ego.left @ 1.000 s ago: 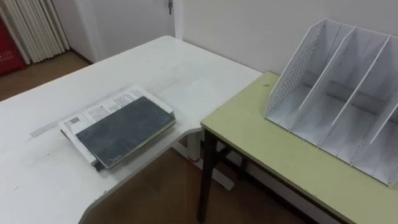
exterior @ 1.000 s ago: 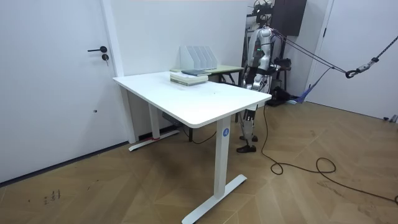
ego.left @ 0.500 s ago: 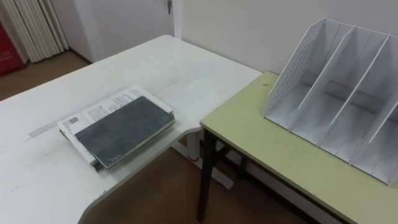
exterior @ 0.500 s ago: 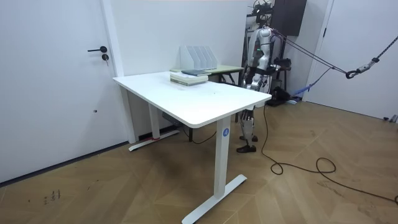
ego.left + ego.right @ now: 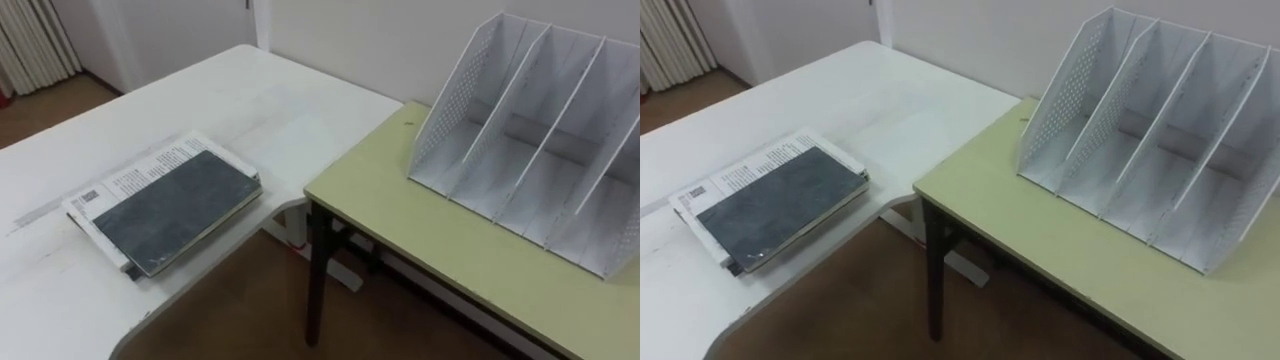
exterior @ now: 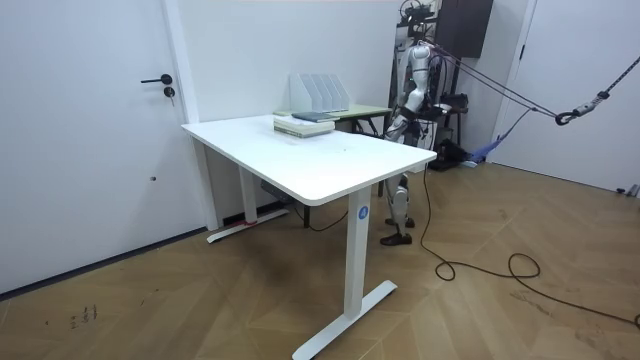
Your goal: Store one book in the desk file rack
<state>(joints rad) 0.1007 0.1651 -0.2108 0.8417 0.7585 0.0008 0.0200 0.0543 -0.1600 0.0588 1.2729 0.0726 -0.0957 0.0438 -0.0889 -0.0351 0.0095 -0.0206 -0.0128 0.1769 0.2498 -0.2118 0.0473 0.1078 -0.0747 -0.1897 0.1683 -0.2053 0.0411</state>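
Hands [image 6: 398,126] indistinct, book [image 5: 175,205] flat, rack [image 5: 447,100] cropped

- Rack [image 5: 520,130] — its right end is cut off by the left eye view's edge.
- Dark book [image 5: 170,212] hides most of the printed one [image 5: 150,165] beneath; whether anything lies lower cannot be told.
- Green desk [image 5: 400,225] and white table [image 5: 250,100] run off the edges.
- Room view — the stack [image 6: 303,124] is too small to read.
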